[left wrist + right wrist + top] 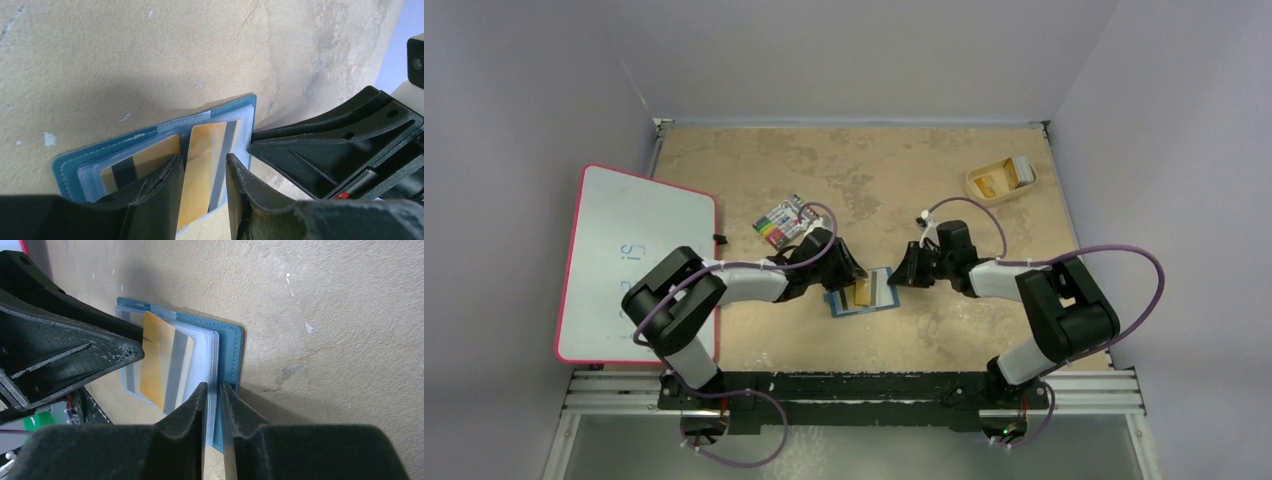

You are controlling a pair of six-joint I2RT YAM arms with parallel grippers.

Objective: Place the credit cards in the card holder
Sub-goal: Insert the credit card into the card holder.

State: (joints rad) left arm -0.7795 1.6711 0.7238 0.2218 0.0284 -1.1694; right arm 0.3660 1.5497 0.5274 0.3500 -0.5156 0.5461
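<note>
We see the card holder [861, 292] lying open on the table [874, 170], midway between the two arms, teal cover down and clear pockets up. One orange-yellow credit card [145, 157] sits in its left-hand pocket, dark stripe showing. A second credit card [207, 150] lies partly in the right-hand pocket, its near end within the holder's edge.

The left gripper [204, 165] has its jaws apart, one finger on each side of that second card. The card's face shows in the gap, so nothing is pinched. From the right wrist, one fingertip sits right at the card's long edge.

The right gripper [214, 390] is nearly closed, clamping the holder's right-hand edge. The clear sleeves and the teal cover are between its fingers.

The near end of the first card is hidden behind the left fingers. We can read no print on either card.

Farther out, a striped pack [784, 222] lies just behind the left gripper. A tan tray [1001, 180] at the far right holds orange and whitish pieces too small to identify. A red-edged whiteboard [636, 262] at the left carries faint blue marks we cannot read.
</note>
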